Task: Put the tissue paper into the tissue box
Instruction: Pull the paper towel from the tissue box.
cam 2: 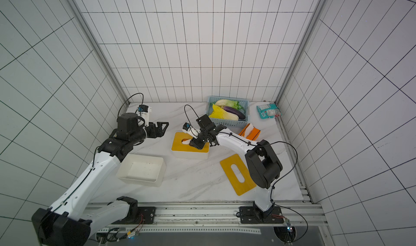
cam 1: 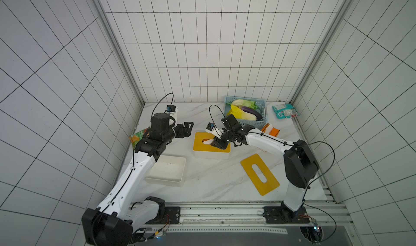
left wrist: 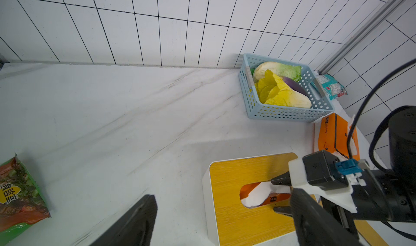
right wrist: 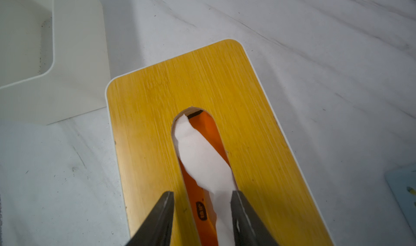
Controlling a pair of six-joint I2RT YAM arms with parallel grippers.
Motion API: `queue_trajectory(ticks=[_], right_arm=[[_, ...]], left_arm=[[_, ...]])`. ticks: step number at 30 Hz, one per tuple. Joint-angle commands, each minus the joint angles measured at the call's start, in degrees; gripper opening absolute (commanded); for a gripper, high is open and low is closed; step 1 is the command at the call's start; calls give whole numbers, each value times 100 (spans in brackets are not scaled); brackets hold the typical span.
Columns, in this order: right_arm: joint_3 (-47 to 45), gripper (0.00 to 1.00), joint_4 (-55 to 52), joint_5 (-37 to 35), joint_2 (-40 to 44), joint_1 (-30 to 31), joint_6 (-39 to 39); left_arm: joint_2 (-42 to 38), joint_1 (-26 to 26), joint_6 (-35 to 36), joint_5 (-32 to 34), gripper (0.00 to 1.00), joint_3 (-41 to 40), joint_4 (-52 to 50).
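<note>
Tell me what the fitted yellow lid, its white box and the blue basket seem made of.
The yellow lid looks like bamboo or wood veneer: fine straight grain, satin sheen. The white box is likely matte plastic: smooth, rounded corners. The blue basket is probably moulded plastic, given its regular rows of holes.

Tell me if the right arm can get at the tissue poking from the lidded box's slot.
Probably yes. The right gripper hangs over the slot in the yellow lid, open jaws either side of the white tissue, nothing else between them.
</note>
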State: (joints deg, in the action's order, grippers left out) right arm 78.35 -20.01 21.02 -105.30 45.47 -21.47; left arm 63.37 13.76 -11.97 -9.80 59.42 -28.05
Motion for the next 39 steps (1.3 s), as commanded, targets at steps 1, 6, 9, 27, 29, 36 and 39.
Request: queue_trajectory(ticks=[1, 6, 9, 27, 29, 36, 39], right_arm=[[235, 45, -102, -267, -118, 65, -85], [302, 42, -100, -383, -192, 84, -85], [339, 39, -100, -464, -250, 102, -85], [296, 7, -127, -486, -164, 137, 9], [287, 4, -127, -476, -87, 146, 33], [212, 0, 10, -381, 255, 163, 117], [192, 0, 14, -344, 413, 181, 125]], left_arm=[[-3, -40, -43, -52, 91, -60, 140], [26, -64, -69, -114, 91, -62, 151], [41, -75, -78, -145, 91, -62, 151], [77, -110, -104, -254, 91, -79, 174], [87, -110, -104, -259, 91, -79, 169], [71, -113, -95, -259, 91, -79, 169], [76, -118, -95, -250, 91, -88, 169]])
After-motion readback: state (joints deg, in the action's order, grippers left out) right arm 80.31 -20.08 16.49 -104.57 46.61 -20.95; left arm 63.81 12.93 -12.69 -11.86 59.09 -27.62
